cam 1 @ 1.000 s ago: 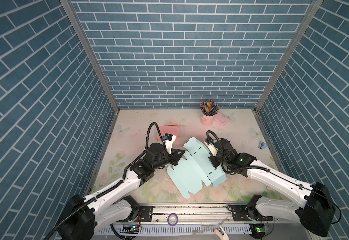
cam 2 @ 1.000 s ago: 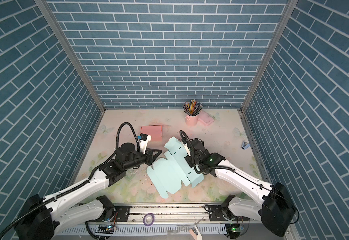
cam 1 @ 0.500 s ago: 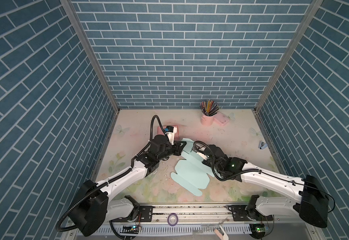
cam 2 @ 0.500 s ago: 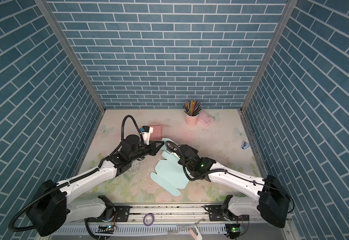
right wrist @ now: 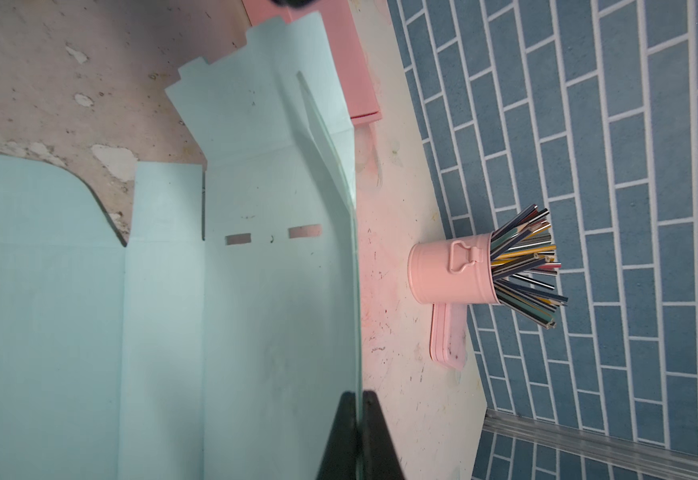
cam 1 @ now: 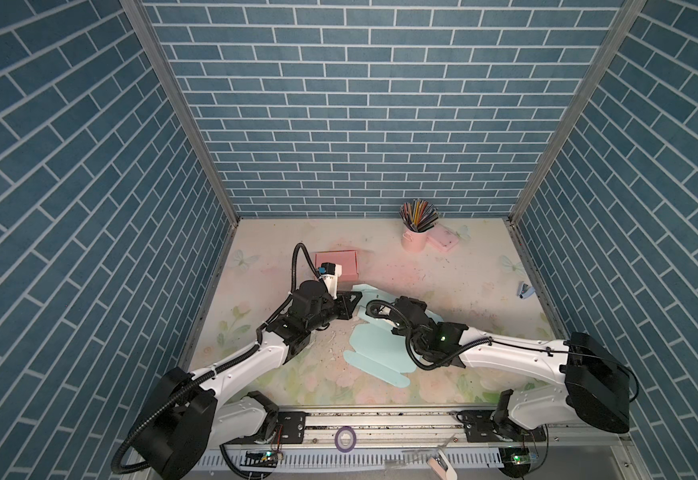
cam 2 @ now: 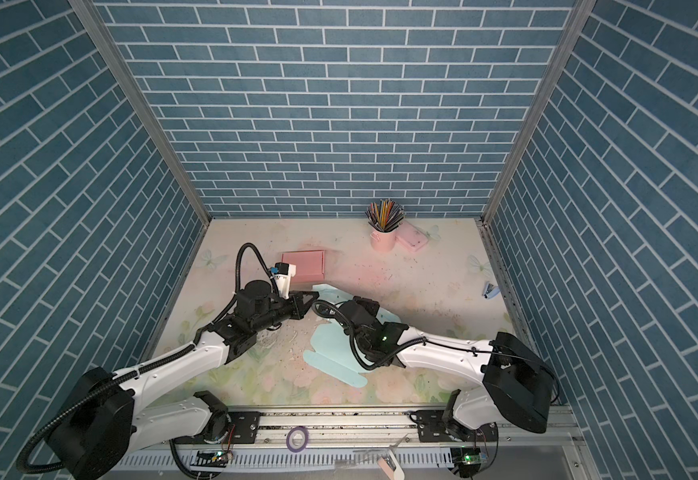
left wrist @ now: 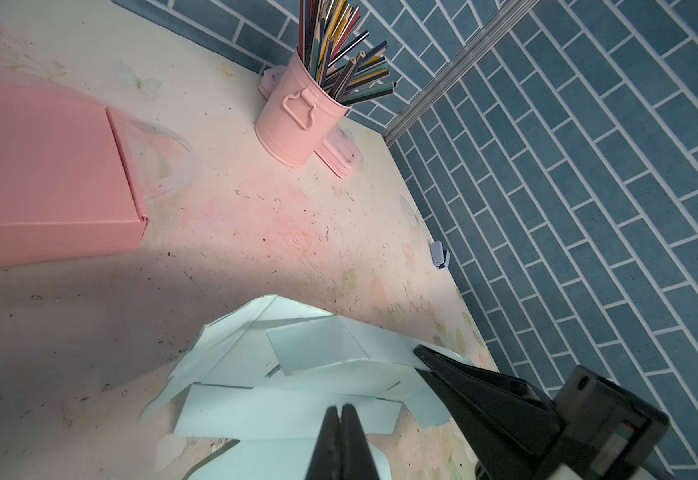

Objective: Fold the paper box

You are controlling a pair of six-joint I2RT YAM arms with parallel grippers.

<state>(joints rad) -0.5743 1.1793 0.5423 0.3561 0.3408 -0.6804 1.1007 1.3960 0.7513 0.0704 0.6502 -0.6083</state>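
On the table (cam 1: 463,270), two paper boxes (cam 1: 374,353), two tools (left wrist: 341,411) (right wrist: 357,399), one pencil cup (cam 1: 413,241)

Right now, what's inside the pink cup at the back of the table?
Lots of colored pencils stand in the pink cup, fanning out over its rim. Their lower ends and the cup's bottom are hidden by its wall.

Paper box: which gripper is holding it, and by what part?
The right gripper is shut on the paper box, pinching the edge of its upturned panel. The left gripper is shut on nothing visible.
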